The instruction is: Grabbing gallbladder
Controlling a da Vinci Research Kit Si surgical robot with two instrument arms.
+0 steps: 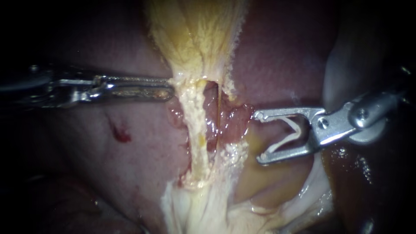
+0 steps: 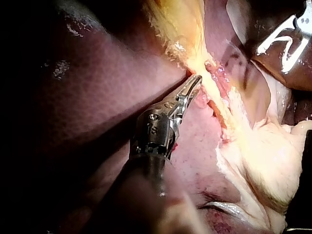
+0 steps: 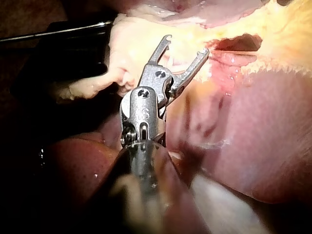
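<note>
The yellow gallbladder hangs down the middle and narrows to a pale neck. From there a whitish tube runs down beside an open reddish gap. My left instrument lies level, jaws shut, its tip against the left edge of the neck; the left wrist view shows the tip touching the pale strand with nothing gripped. Right of the gap, my right instrument holds its hooked jaws wide open and apart from the tissue. A thin white bent strip sits between them. The right wrist view shows those open jaws.
Pink liver surrounds the site, with a small red spot below the left instrument. Pale fatty tissue spreads under the tube. A brownish glistening patch lies under the right jaws.
</note>
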